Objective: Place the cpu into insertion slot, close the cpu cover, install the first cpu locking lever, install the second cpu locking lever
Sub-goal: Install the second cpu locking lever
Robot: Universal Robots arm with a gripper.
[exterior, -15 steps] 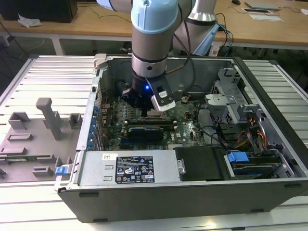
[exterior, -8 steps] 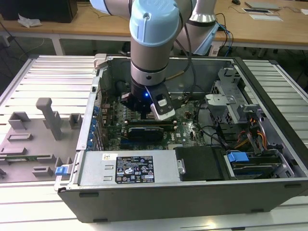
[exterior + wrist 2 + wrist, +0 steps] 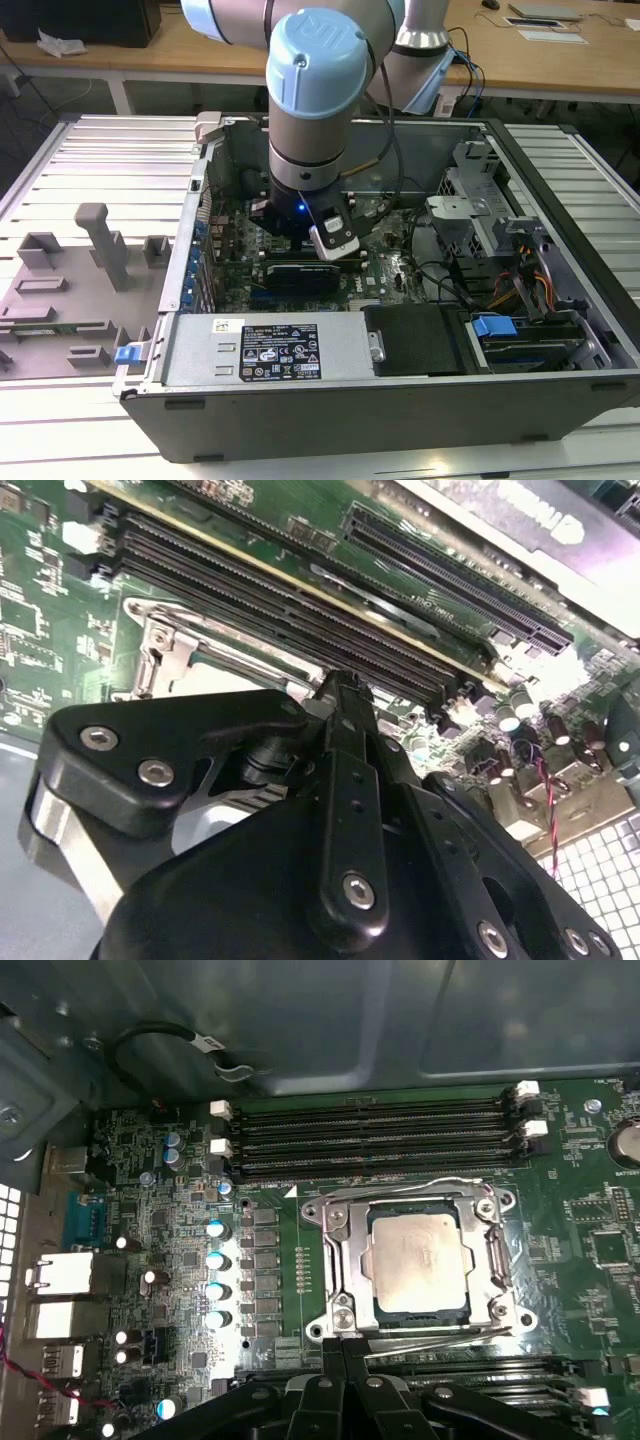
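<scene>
1. My end effector, fingers pressed together and pinching nothing, sits at a locking lever along the socket edge.
2. I judge a slow, steady sideways push seats it best.
3. In the first wrist view the cpu lies in its slot under the closed cpu cover; the exterior view shows the arm over the computer case.

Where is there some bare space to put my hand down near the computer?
The ribbed metal table is bare along the case, on the exterior view's left, behind the grey holders. Another bare strip lies at the exterior view's right. Inside the case it is crowded: the arm hangs over the motherboard, near the cpu.
</scene>
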